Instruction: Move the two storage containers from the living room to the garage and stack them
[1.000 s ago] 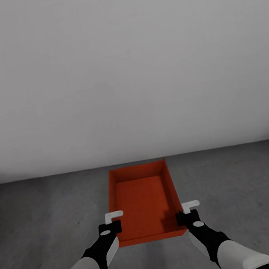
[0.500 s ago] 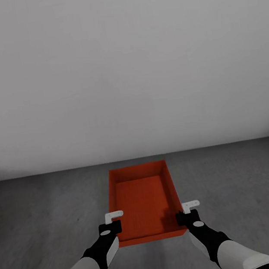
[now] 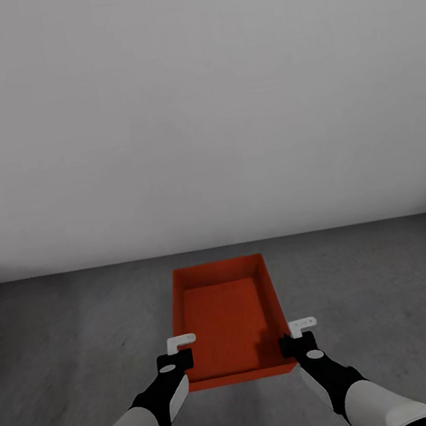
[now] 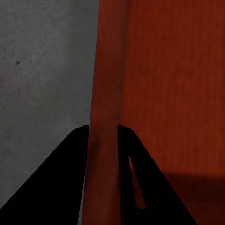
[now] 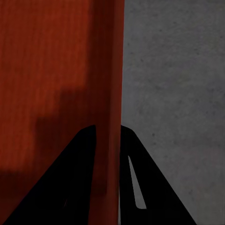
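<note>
Nearest the head camera, two white-and-black arms reach forward and down. The left hand (image 3: 184, 354) grips the left wall of the orange-red rectangular lidless storage container (image 3: 224, 315) near its front corner; in the left wrist view its two black fingers (image 4: 70, 173) sit one on each side of that thin wall, clenched on it. The right hand (image 3: 298, 337) grips the right wall the same way (one finger (image 5: 140, 178) outside, one inside). The container is empty, its ribbed bottom partly shaded, over the dark grey speckled concrete floor (image 3: 76, 347). Beyond it rises a plain white wall (image 3: 195, 105). No label or writing can be read anywhere.
</note>
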Motion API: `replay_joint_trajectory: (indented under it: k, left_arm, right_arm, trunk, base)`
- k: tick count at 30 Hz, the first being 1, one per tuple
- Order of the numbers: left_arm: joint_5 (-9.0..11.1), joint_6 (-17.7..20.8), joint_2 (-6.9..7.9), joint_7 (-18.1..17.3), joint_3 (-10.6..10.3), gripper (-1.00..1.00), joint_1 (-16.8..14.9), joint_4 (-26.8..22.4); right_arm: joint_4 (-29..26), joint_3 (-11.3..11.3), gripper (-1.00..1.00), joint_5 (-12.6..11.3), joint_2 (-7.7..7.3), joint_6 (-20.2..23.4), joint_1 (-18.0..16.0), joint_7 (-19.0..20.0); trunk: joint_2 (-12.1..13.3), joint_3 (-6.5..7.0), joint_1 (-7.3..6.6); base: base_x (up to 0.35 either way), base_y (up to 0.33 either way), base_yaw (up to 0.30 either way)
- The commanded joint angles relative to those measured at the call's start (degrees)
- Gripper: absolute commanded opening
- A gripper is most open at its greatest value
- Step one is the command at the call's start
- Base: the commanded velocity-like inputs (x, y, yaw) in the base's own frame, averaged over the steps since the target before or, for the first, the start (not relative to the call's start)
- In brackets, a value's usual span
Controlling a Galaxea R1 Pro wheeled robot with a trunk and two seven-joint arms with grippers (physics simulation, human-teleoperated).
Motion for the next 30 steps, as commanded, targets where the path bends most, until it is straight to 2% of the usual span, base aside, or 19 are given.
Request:
replay_joint_trajectory:
  k: [1,30]
  left_arm:
    - [-0.84,-1.36,0.3,0.56,1.27,-1.0,-0.05,-0.26]
    - [-0.79,-1.36,0.25,0.56,1.27,-1.0,-0.05,-0.35]
  right_arm:
    - [0.22,-1.2,-1.0,-0.39,-0.03,-0.11,-0.04,-0.51]
    - [0.22,-1.2,-1.0,-0.37,-0.14,-0.06,-0.04,-0.51]
  trunk:
    - [-0.04,-0.06,0.0]
    - [-0.04,-0.07,0.0]
  base:
    - [0.0,0.0,0.0]
    - [0.0,0.0,0.0]
